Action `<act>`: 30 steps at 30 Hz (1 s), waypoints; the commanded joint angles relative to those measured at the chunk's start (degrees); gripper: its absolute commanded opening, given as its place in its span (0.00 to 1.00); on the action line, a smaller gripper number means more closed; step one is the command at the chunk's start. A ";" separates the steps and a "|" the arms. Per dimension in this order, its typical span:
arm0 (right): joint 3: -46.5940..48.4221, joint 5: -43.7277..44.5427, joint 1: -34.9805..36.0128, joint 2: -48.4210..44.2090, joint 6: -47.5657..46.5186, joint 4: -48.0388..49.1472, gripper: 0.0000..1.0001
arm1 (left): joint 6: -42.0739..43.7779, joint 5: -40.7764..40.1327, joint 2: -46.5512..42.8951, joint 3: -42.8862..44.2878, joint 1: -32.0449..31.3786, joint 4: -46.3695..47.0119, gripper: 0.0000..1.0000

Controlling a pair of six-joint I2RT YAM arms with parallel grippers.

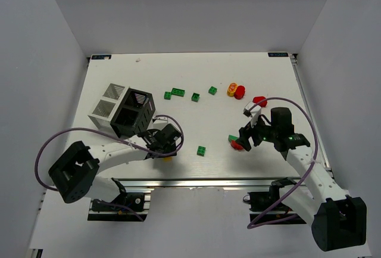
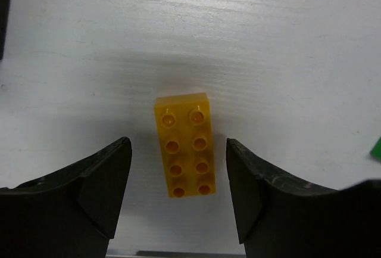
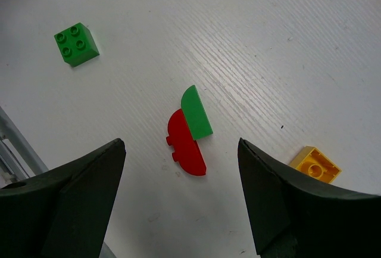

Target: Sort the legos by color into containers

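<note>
Left jaws sit closest to my lens, standing apart on either side of a yellow brick (image 2: 186, 145) with eight studs. It lies flat on the worktop (image 2: 286, 43) between them, touched by neither. Right jaws are spread wide too, gripping nothing, above a red half-round piece (image 3: 186, 146) and a green half-round piece (image 3: 197, 112) lying edge to edge. A green square brick (image 3: 76, 44) lies off to one side, and a second yellow brick (image 3: 315, 165) lies just beside the other tip.

From above I see two white bins (image 1: 109, 108) pressed against a black slotted bin (image 1: 132, 114) at the left, just beyond the left arm (image 1: 119, 151); what they hold I cannot tell. More green bricks (image 1: 178, 93) are scattered across the far middle, with a red piece (image 1: 240, 92) touching an orange piece (image 1: 232, 89) further right.

The worktop is white with a fine grain, walled in by plain white panels (image 1: 53, 43). Small tags (image 1: 101, 57) at its far corners are too small to read.
</note>
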 commanded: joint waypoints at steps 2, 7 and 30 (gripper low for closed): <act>-0.61 0.25 0.27 -0.06 -0.51 2.29 0.81 | 0.25 -1.26 4.19 1.36 -0.23 3.21 0.73; -0.96 0.42 0.27 -0.41 -0.59 2.38 0.81 | 0.43 -1.44 5.43 1.80 -0.32 3.30 0.66; 0.70 -8.71 0.36 -1.12 -2.18 2.99 0.04 | 20.37 3.39 -9.50 14.98 7.22 1.28 0.05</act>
